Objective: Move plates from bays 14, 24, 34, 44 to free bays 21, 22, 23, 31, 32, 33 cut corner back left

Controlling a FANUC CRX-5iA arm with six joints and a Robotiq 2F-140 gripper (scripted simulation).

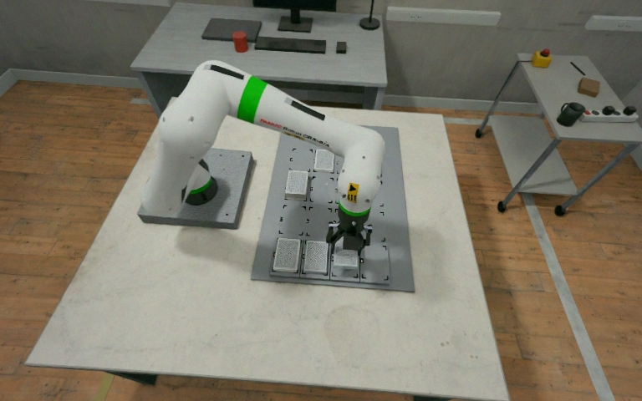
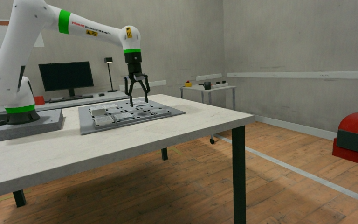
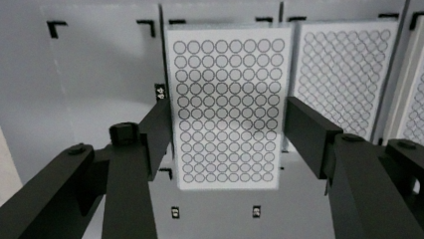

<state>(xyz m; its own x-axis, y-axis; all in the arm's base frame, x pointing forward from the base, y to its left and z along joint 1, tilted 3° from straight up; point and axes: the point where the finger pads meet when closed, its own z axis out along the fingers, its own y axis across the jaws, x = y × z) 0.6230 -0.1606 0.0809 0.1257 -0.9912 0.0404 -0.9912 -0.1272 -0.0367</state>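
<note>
My gripper (image 1: 347,256) (image 2: 138,103) (image 3: 227,114) is shut on a sealed 96-well plate (image 1: 346,261) (image 2: 140,102) (image 3: 229,90), gripping its long sides. It holds the plate level, a little above bay 34 in the raised column 4. Two more sealed plates lie flat in bay 24 (image 1: 315,256) (image 3: 343,75) and bay 14 (image 1: 287,253) (image 3: 415,110). Another sealed plate (image 1: 323,159) lies in bay 21. The tall sealed deep-well block (image 1: 297,184) (image 2: 97,111) stands in bay 12. The arm hides bay 41.
The grey deck (image 1: 400,222) (image 2: 84,128) lies on a white table (image 1: 189,302). Bay 44 (image 1: 374,266) beside the held plate has no plate, and the middle bays show only corner pieces. The arm's base plinth (image 1: 226,189) stands left of the deck.
</note>
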